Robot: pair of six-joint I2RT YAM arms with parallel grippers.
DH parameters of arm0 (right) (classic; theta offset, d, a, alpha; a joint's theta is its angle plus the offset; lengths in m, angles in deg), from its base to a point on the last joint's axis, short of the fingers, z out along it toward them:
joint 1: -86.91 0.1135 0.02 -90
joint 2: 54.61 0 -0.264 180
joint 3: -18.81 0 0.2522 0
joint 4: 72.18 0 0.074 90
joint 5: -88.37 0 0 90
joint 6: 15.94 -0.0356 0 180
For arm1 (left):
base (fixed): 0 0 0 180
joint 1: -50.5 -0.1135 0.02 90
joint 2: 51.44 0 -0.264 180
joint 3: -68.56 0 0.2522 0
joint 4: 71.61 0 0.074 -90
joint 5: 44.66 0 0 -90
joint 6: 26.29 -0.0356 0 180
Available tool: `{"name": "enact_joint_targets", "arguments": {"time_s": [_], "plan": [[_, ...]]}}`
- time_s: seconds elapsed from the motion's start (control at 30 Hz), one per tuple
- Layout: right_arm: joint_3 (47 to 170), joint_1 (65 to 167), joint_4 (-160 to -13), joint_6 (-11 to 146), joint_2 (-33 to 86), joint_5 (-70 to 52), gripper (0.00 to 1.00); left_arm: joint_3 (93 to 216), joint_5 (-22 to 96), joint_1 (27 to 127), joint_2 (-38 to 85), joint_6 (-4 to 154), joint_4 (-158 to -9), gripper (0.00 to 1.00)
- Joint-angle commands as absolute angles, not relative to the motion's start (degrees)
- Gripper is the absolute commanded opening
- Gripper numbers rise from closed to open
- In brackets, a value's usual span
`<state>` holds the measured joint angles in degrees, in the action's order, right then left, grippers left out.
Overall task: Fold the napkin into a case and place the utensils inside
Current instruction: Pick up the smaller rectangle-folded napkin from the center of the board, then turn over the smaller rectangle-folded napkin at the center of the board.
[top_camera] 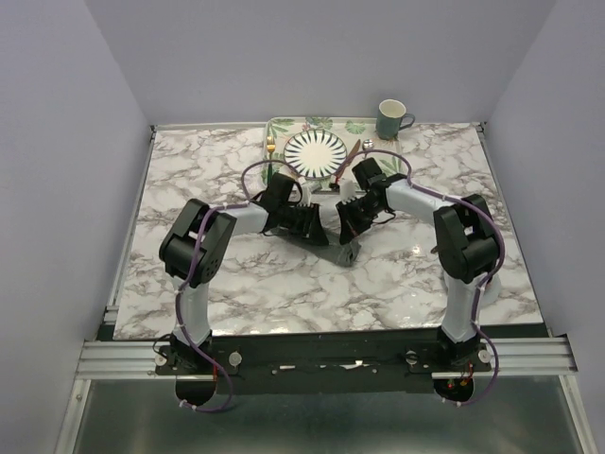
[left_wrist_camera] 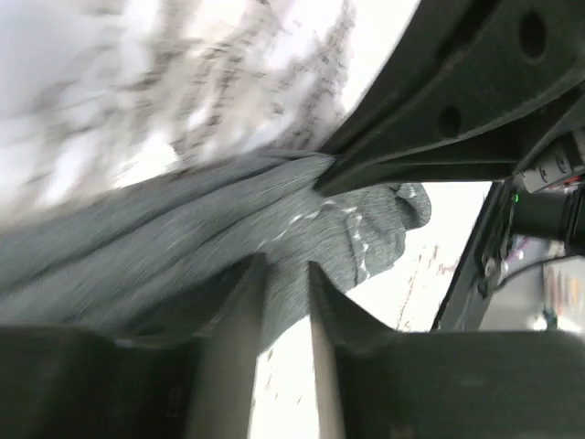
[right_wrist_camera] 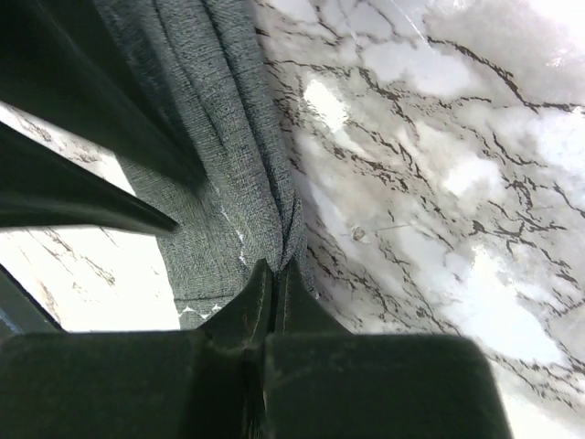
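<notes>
Left gripper (left_wrist_camera: pixel 287 271): my jaws stand a narrow gap apart, with grey cloth showing in the gap at the tips. I cannot tell whether I have it pinched.
Right gripper (right_wrist_camera: pixel 272 271): my jaws are pressed together on a fold of the napkin (right_wrist_camera: pixel 219 165).
Napkin: bunched in rumpled folds between my two grippers, over mid-table (top_camera: pixel 236 274), on the near side of the plate (top_camera: pixel 317 153).
Fork (top_camera: pixel 270 146): on the leafy mat (top_camera: pixel 284 125), just left of the plate.
Other cutlery (top_camera: pixel 366 148): right of the plate, too small to tell apart.
Mug (top_camera: pixel 392 119): far right of the mat.
</notes>
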<state>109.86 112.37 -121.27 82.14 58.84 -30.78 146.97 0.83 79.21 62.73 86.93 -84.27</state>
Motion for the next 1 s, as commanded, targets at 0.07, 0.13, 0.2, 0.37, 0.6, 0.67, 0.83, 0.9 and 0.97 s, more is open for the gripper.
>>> {"name": "enact_joint_targets", "arguments": {"time_s": [0.07, 0.13, 0.2, 0.37, 0.6, 0.67, 0.83, 0.9, 0.97], "plan": [[109.47, 113.02, -117.94, 86.36, 51.49, -23.88, 0.01, 142.71, 5.25, 70.90, 48.52, 85.61, -82.37, 0.48], [108.95, 113.46, -115.75, 87.77, 50.43, -21.08, 0.01, 143.32, 7.72, 68.01, 46.39, 82.97, -84.92, 0.49], [108.16, 114.59, -114.07, 90.93, 48.84, -18.96, 0.00, 144.02, 7.81, 65.89, 44.36, 80.33, -87.91, 0.49], [105.52, 117.06, -108.36, 97.69, 46.56, -12.10, 0.01, 144.90, 8.51, 61.14, 42.43, 76.20, -93.80, 0.49], [96.41, 122.06, -97.74, 105.52, 40.50, -6.47, 0.01, 142.63, 9.65, 57.10, 40.23, 74.17, -94.42, 0.48], [92.61, 123.56, -92.73, 108.85, 37.42, -4.63, 0.01, 141.92, 9.74, 56.65, 39.36, 73.91, -94.25, 0.48], [82.43, 129.18, -82.20, 113.69, 32.94, -0.42, 0.01, 139.20, 9.83, 56.13, 37.59, 73.12, -94.60, 0.48], [79.51, 131.72, -79.19, 115.98, 31.44, 1.61, 0.01, 138.06, 9.74, 55.95, 36.80, 72.59, -94.77, 0.47], [74.86, 133.49, -73.92, 118.61, 30.47, 3.80, 0.00, 137.26, 9.92, 55.86, 35.75, 72.07, -95.12, 0.48]]}}
